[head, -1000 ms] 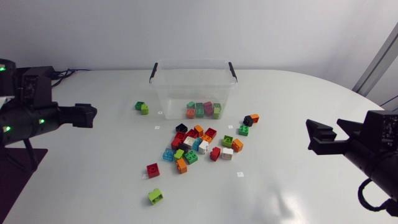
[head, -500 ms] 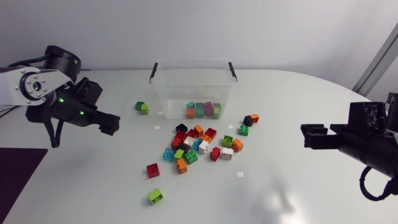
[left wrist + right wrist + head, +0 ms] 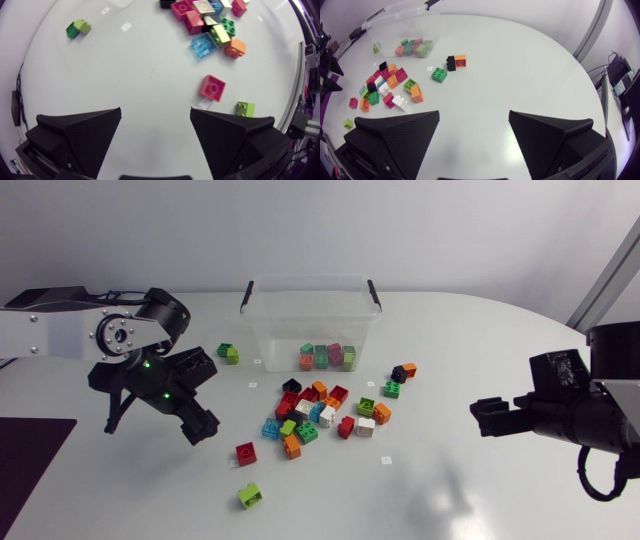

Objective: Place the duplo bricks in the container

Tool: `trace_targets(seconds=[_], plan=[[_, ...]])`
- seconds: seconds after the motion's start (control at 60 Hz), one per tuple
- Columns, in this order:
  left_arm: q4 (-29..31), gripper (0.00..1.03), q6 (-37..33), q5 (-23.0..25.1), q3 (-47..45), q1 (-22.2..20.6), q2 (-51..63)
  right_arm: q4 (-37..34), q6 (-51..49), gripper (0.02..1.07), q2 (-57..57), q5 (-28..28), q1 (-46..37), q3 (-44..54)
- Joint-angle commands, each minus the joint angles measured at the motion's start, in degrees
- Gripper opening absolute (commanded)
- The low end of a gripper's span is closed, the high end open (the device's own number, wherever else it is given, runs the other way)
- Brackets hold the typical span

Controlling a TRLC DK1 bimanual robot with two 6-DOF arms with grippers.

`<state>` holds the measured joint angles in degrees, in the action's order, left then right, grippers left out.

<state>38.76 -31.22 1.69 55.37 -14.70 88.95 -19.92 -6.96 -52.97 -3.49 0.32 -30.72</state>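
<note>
L gripper (image 3: 203, 427) fingers spread, empty, over bare table (image 3: 450, 340), near red brick (image 3: 246, 453); lime brick (image 3: 250, 496) just past that one, toward table's near edge; R gripper (image 3: 484, 416) fingers also spread, nothing between, well apart from main brick pile (image 3: 320, 412); container (image 3: 262, 330) upright, open-topped, behind pile, w/ few bricks inside (image 3: 327, 357); green pair (image 3: 229, 353) beside container on L-arm side.

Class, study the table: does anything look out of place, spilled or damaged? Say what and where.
Nothing looks damaged. Most duplo bricks lie loose on the table before the container, a few already inside. One lime brick sits apart from the heap, alone.
</note>
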Motion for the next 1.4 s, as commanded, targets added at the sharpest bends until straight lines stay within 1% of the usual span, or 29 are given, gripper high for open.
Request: trace_targets(seconds=[0.0, 0.05, 0.133, 0.167, 0.233, 0.333, 0.383, 0.45, 0.533, 0.717, 0.883, 0.917, 1.017, 1.15, 1.167, 1.2, 1.25, 1.283, 1.35, 1.383], plan=[[1.31, 0.92, -4.02, 2.61, -2.02, -2.88, 1.05, -2.49, -6.13, 1.02, -0.99, -0.47, 1.00, -1.89], [1.31, 0.91, -4.72, 4.46, -2.82, -4.20, 0.97, -4.95, -10.00, 1.02, -1.26, -0.38, 1.44, -2.94], [1.31, 0.90, -6.31, 6.66, -3.61, -5.69, 1.05, -6.71, -11.14, 1.02, -1.87, -0.64, 1.44, -3.73], [1.31, 0.87, -7.19, 8.06, -3.69, -5.96, 1.32, -6.71, -11.85, 1.02, -1.96, -1.35, 1.44, -3.65], [1.31, 0.86, -8.59, 9.64, -3.87, -6.48, 1.93, -6.80, -12.46, 1.02, -1.61, -3.98, 1.44, -3.38], [0.79, 0.86, -9.73, 9.82, -4.13, -7.45, 3.78, -6.88, -12.73, 1.02, -0.47, -7.41, 1.00, -3.29], [-0.71, 0.86, -10.44, 9.82, -4.84, -7.80, 4.74, -6.97, -13.08, 1.02, -0.20, -8.99, 0.91, -3.21], [-2.46, 0.85, -11.67, 9.82, -5.63, -7.98, 5.62, -7.41, -13.52, 1.02, -0.03, -9.43, 1.35, -3.12], [-4.31, 0.80, -12.63, 9.91, -5.98, -7.80, 5.98, -7.59, -13.96, 1.02, 0.32, -9.87, 1.44, -2.85], [-7.39, 0.80, -14.22, 10.17, -5.98, -7.45, 7.64, -7.50, -14.22, 1.02, 0.41, -9.87, 2.06, -2.33], [-8.44, 0.79, -15.27, 10.17, -5.72, -7.80, 9.84, -7.41, -14.75, 1.02, 0.32, -9.96, 2.06, -2.15], [-8.44, 0.74, -15.18, 10.17, -5.36, -7.89, 10.37, -7.41, -14.84, 1.02, 0.32, -9.96, 2.06, -2.06], [-8.44, 0.66, -15.27, 10.26, -4.75, -7.98, 10.90, -7.32, -15.01, 1.02, 0.32, -9.96, 2.06, -1.80], [-8.35, 0.53, -15.62, 11.23, -4.40, -8.06, 10.90, -6.88, -15.27, 1.02, 0.41, -9.96, 2.23, -1.27], [-8.35, 0.49, -15.62, 11.40, -4.31, -7.98, 10.98, -6.80, -15.27, 1.02, 0.41, -9.96, 2.23, -1.27], [-8.35, 0.44, -15.62, 11.84, -4.13, -7.98, 10.98, -6.71, -15.27, 1.02, 0.32, -10.05, 2.50, -1.36], [-8.35, 0.43, -15.71, 12.63, -4.13, -7.80, 10.98, -6.53, -15.27, 1.02, 0.32, -10.05, 3.11, -1.36], [-8.35, 0.39, -15.71, 13.42, -4.13, -7.71, 10.98, -6.44, -15.19, 1.02, 0.32, -10.05, 3.73, -1.36], [-8.35, 0.38, -15.71, 13.95, -4.13, -7.63, 10.98, -6.36, -15.01, 1.02, 0.24, -9.96, 5.84, -1.45], [-8.35, 0.35, -15.89, 14.57, -4.31, -7.54, 10.98, -6.18, -14.66, 1.02, -0.03, -9.61, 6.89, -1.62]])
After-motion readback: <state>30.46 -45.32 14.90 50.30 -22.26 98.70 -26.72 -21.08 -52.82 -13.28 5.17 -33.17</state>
